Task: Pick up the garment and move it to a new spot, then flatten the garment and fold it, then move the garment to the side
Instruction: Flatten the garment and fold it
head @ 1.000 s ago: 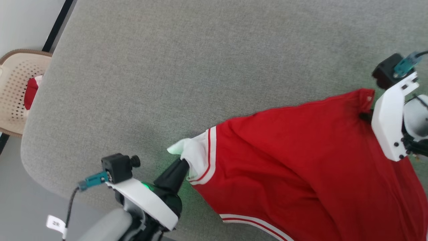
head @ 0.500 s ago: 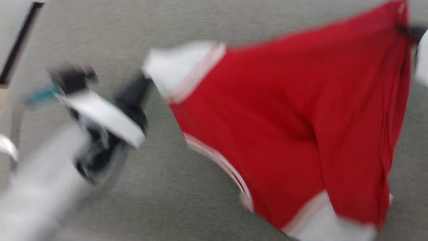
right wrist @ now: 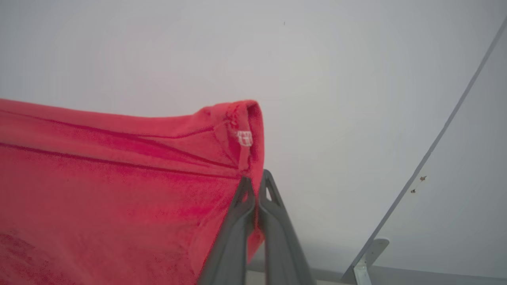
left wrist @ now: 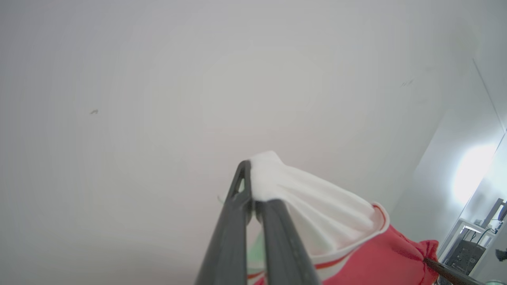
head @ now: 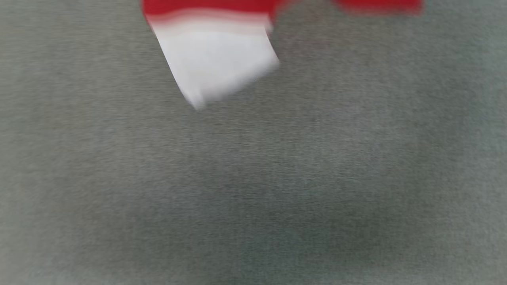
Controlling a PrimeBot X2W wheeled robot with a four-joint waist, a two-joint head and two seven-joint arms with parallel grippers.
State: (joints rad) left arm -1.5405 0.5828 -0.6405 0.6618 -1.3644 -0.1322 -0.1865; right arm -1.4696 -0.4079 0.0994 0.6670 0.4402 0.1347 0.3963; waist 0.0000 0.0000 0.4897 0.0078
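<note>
Shirt (head: 214, 55) is held by both pincers, sleeve in the left and red corner in the right.

Head view: heavy motion blur. The shirt sits at the top edge, with one white sleeve hanging down from a red band and a second red patch to its right. Grey surface (head: 253, 178) lies below. Cannot tell whether the cloth touches the surface.

Left wrist view: left pincer (left wrist: 253, 190) is closed tight on the white sleeve (left wrist: 313, 202). The cloth is bunched at the tips and fans out to the right in pleats. Striped trim (left wrist: 378, 225), red and white, marks where the sleeve meets the red body. The body runs off toward the lower right. Plain pale backdrop (left wrist: 158, 99) behind.

Right wrist view: right pincer (right wrist: 256, 188) is clamped on a red corner of the shirt. The corner stands up above the tips and carries a small white stitched mark (right wrist: 244, 138). From there the red cloth stretches left across the frame in long taut creases.
</note>
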